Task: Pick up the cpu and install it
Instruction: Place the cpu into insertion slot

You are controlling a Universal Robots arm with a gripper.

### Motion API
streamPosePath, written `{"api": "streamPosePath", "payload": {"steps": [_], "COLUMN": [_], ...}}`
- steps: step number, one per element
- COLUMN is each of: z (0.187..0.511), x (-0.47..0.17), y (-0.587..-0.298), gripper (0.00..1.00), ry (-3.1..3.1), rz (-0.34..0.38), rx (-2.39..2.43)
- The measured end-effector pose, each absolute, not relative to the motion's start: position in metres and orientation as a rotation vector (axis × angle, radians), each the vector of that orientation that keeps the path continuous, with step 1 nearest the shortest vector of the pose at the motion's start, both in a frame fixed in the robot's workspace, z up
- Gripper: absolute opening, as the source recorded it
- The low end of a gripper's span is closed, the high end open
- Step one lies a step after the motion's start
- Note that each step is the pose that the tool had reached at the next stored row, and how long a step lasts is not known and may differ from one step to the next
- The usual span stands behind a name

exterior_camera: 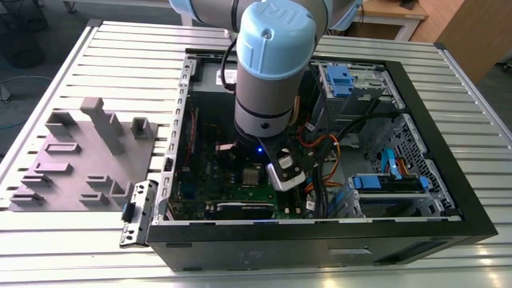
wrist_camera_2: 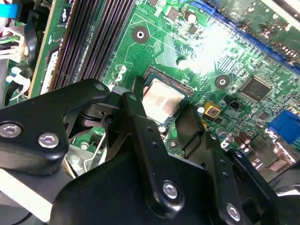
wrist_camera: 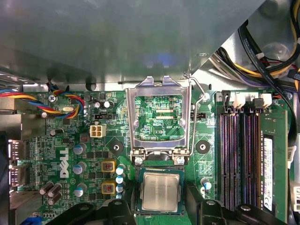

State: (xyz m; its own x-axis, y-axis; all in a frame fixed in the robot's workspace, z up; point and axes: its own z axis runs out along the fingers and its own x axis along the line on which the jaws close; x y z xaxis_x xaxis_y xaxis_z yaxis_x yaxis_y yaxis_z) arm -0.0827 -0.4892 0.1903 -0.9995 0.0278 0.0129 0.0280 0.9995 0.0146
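Note:
The cpu (wrist_camera: 161, 191), a small square chip with a shiny silver-grey top, lies flat in the dark socket on the green motherboard (wrist_camera: 93, 154). It also shows in the second wrist view as the cpu (wrist_camera_2: 161, 100) and in the exterior view as the cpu (exterior_camera: 251, 176). My gripper (wrist_camera: 161, 207) hovers right over it, open, with one black finger (wrist_camera_2: 137, 110) on each side of the socket and a gap to the chip. The socket's silver metal frame (wrist_camera: 161, 115) is flipped open beside the chip, its lever (wrist_camera: 199, 96) raised.
The arm reaches down into an open computer case (exterior_camera: 320, 231). Memory slots (wrist_camera: 239, 159) run beside the socket, and cable bundles (wrist_camera: 267, 61) lie close by. A grey plastic tray (exterior_camera: 80, 162) sits on the slatted table at the exterior view's left.

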Motion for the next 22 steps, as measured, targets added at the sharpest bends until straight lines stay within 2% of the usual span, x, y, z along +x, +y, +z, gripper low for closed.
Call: {"api": "streamPosePath", "payload": {"steps": [3, 6, 22], "z": [0.1902, 0.1902, 0.1933], "x": [-0.0827, -0.0827, -0.0828], "y": [-0.4892, -0.4892, -0.4891], "gripper": [0.54, 0.45, 0.45], "ry": [-3.128, -3.128, -3.129], "rz": [-0.023, -0.023, -0.023], "rx": [-0.044, -0.044, -0.024]}}
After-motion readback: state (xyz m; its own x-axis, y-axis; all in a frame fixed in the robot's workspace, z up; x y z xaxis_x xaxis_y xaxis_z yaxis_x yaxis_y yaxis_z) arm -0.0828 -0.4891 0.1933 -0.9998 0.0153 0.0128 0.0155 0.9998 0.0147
